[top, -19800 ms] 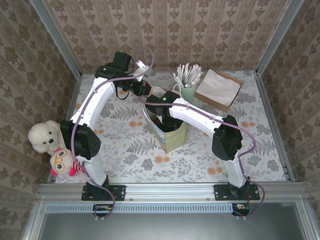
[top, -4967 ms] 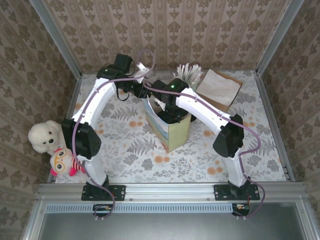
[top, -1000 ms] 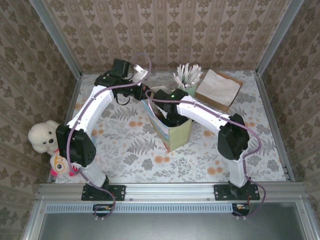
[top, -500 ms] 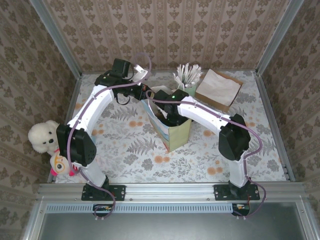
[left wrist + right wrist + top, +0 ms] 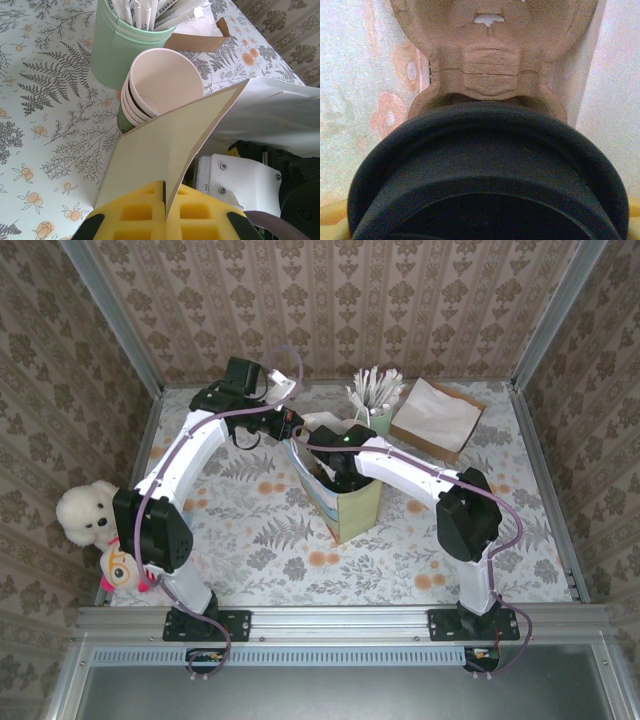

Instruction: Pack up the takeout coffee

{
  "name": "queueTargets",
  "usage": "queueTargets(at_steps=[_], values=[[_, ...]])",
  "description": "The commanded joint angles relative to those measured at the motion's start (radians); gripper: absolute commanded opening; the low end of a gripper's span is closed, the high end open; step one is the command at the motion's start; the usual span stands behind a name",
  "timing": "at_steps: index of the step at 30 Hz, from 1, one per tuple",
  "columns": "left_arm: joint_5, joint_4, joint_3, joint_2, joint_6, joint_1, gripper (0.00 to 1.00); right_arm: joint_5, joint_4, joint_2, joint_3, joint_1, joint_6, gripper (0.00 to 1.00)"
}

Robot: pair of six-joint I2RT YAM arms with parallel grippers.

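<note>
Descent is the change: five seconds back the right arm (image 5: 420, 475) stood higher over the paper bag (image 5: 358, 512) at the frame's centre. Now its wrist is sunk into the bag's mouth, with hardly any shift over the last second. That suggests the placing step is near its end.

The takeout coffee (image 5: 487, 170) is inside the bag. Its black lid fills the lower part of the right wrist view, just above a brown pulp cup carrier (image 5: 490, 60) lying deeper in the bag. Whether the cup's base already sits in a socket cannot be told. The right fingers (image 5: 329, 227) stand wide, a yellow pad at each side of the lid, gripping the cup.

The left arm (image 5: 190, 455) reaches from lower left toward upper centre. The left fingers (image 5: 135, 217) are pressed fully together on the bag's upper edge (image 5: 170, 145), holding the mouth open. Just beyond that edge stand stacked lidless cups (image 5: 162, 82) and a pale-green cup of sticks (image 5: 117, 47).
</note>
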Motion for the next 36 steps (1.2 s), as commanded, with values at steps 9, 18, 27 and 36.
queueTargets(at_steps=[9,18,27,36], values=[[0.015,-0.028,0.02,0.008,-0.001,-0.008,0.0,0.024,0.007,0.0,-0.053,0.001,-0.003,0.47],[0.022,-0.02,0.021,0.005,-0.013,-0.008,0.0,0.047,0.018,-0.009,-0.113,0.0,-0.001,0.47],[0.017,-0.004,0.02,0.005,-0.027,-0.006,0.0,0.043,0.027,-0.018,-0.156,0.001,-0.011,0.47],[0.027,-0.007,0.017,0.003,-0.022,-0.006,0.0,0.049,0.018,0.022,-0.177,0.001,-0.026,0.46]])
